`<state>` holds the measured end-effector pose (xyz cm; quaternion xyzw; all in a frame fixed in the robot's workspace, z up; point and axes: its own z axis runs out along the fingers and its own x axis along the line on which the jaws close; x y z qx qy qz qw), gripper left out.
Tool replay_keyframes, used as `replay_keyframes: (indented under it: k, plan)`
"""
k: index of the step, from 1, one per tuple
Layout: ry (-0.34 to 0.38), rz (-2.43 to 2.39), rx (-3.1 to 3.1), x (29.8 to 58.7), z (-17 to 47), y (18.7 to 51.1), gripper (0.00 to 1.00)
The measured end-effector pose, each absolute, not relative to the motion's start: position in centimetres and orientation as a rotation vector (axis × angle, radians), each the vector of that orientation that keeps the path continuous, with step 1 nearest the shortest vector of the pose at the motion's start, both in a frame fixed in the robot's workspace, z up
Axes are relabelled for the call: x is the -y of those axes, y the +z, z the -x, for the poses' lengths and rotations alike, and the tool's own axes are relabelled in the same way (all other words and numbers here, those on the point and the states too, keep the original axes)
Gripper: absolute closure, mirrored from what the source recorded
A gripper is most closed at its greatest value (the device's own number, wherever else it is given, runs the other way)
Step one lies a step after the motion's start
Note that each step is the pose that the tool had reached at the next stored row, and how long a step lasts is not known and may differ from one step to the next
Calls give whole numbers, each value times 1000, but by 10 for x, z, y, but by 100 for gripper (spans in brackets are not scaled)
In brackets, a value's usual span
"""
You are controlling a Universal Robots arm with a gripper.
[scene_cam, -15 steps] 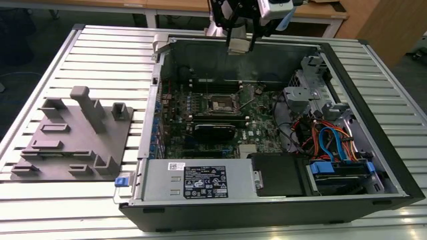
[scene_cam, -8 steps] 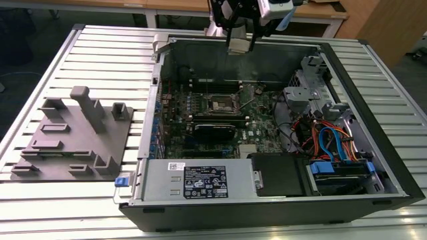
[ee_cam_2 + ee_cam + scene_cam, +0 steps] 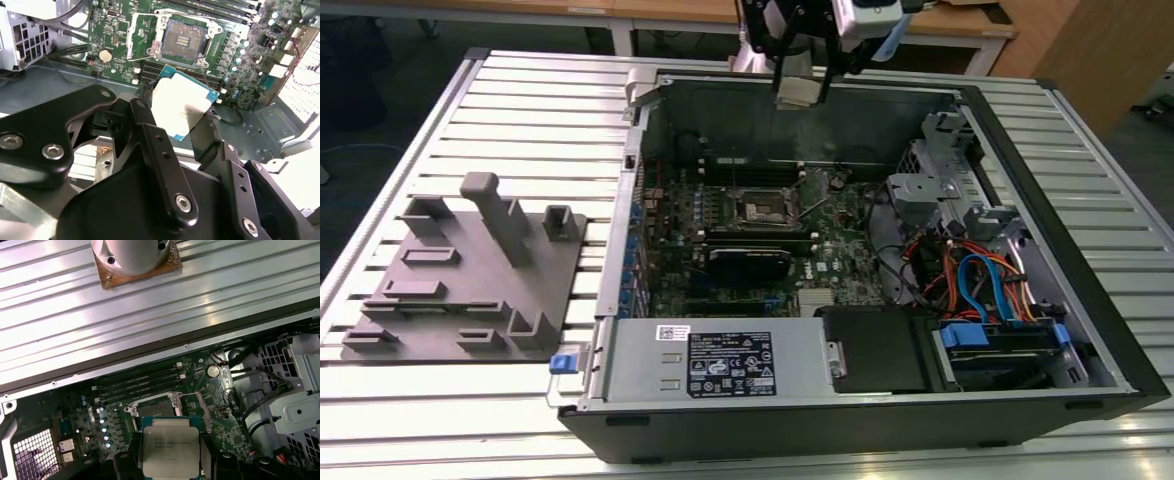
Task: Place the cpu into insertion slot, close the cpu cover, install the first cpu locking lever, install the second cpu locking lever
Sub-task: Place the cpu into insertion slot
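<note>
While the tool (image 3: pixel 179 117) grips the cpu (image 3: pixel 186 97) by two opposite edges, the cpu hangs level, well apart from the open socket (image 3: pixel 183 40), which lies below it, toward the middle of the case (image 3: pixel 854 428).

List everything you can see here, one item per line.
computer case: one, black, open on the table.
table: one, silver, slatted, under the case.
motherboard: one, green, inside the case.
insertion slot: one, dark, empty, on the motherboard.
cpu cover: one, silvery, open beside the slot.
power supply: one, grey, inside the case.
fixture plate: one, grey, on the table at the exterior view's left.
cpu: one, silver-grey, above the motherboard.
gripper: one, black, shut on the cpu.
</note>
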<state>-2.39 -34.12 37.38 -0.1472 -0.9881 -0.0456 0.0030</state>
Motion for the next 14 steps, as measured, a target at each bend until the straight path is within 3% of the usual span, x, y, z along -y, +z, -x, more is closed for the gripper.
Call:
replay_keyframes:
  k: [14]
  plan:
    - [-143, 547, 3087, 341, 24, 374, 46]
